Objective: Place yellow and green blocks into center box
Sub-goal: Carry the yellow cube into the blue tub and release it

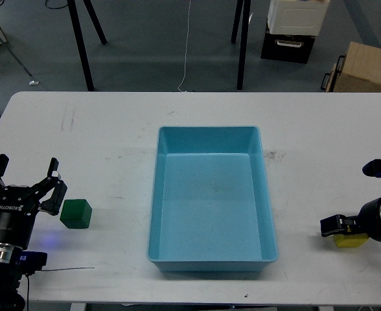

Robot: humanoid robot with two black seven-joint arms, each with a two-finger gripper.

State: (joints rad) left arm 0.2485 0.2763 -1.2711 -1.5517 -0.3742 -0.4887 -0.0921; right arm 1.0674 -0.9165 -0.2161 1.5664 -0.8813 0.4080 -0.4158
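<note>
The green block (76,213) sits on the white table at the left, left of the blue center box (209,261). My left gripper (26,176) is open and empty, just left of the green block, its nearer finger (53,188) close beside it. The yellow block (350,241) lies at the right, mostly hidden under my right gripper (354,196). That gripper is open, with its lower finger (332,225) right at the block's top left edge. The box holds nothing.
The white table (113,142) reaches to the frame's sides. Beyond its far edge stand black stand legs (80,45), a cardboard box (365,68) and a dark crate (288,45) on the floor. A thin cable (67,267) lies near the front left edge.
</note>
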